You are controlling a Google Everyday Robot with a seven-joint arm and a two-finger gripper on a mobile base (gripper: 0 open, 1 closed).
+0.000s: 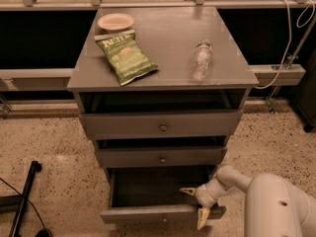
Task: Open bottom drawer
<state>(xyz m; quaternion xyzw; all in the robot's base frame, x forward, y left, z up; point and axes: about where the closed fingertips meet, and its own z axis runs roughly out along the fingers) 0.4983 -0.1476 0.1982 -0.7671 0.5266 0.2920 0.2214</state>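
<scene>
The grey cabinet has three drawers with round knobs. The bottom drawer [158, 213] is pulled out, showing its dark empty inside; its narrow front faces me at the bottom. My gripper [195, 207] is at the right end of that front. One pale finger [188, 190] lies inside the drawer and the other [202, 218] hangs outside the front, so the jaws straddle the front panel, spread apart. My white arm [269, 201] reaches in from the lower right.
The top drawer [161, 124] and middle drawer [162, 156] are partly open. On the cabinet top lie a green chip bag [125, 57], a plastic bottle [201, 60] and a small bowl [116, 21]. A black stand leg [24, 196] lies on the speckled floor at left.
</scene>
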